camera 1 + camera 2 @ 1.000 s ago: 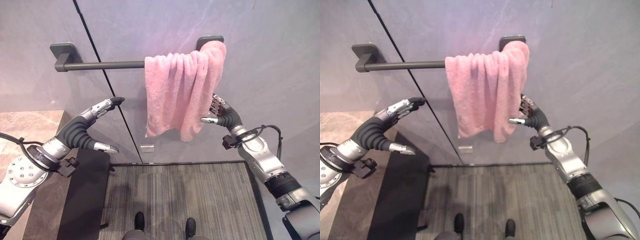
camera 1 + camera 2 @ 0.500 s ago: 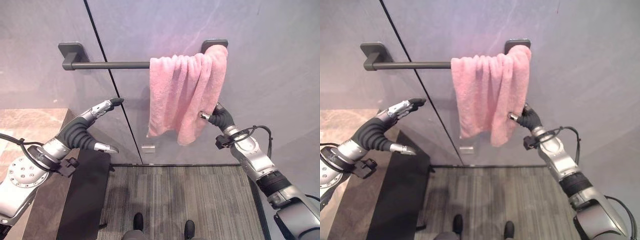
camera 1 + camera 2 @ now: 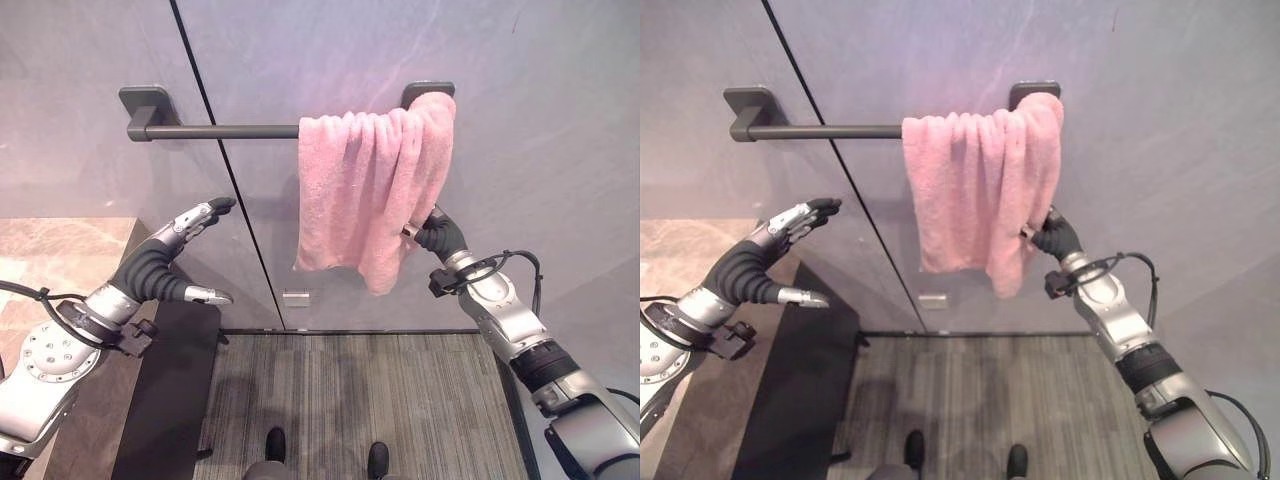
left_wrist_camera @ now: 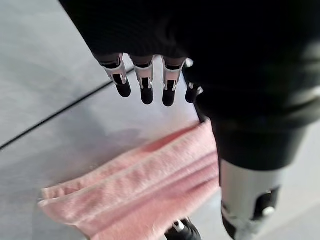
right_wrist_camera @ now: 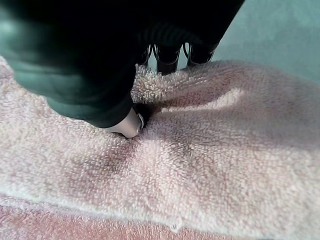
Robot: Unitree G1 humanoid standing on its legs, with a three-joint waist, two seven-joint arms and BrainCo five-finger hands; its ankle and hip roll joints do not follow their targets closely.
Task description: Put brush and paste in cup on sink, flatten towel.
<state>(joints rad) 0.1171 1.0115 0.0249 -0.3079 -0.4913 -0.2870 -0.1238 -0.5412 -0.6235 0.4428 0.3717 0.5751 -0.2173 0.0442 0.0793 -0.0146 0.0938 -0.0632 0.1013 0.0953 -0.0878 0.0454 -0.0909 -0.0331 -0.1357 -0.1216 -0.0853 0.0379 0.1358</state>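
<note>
The pink towel (image 3: 372,190) hangs bunched at the right end of the dark wall rail (image 3: 215,130), and the right hand (image 3: 432,233), which a second ago hovered beside its right edge with fingers spread, has now pinched that edge low down between thumb and fingers. The pinched corner hangs a little lower than half a second ago. The left hand (image 3: 168,258) stays raised and well left of the towel, fingers straight and apart, holding nothing.

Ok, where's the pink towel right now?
The pink terry towel hangs bunched at the right end of the dark wall rail, its lower right edge pinched by the right hand.
</note>
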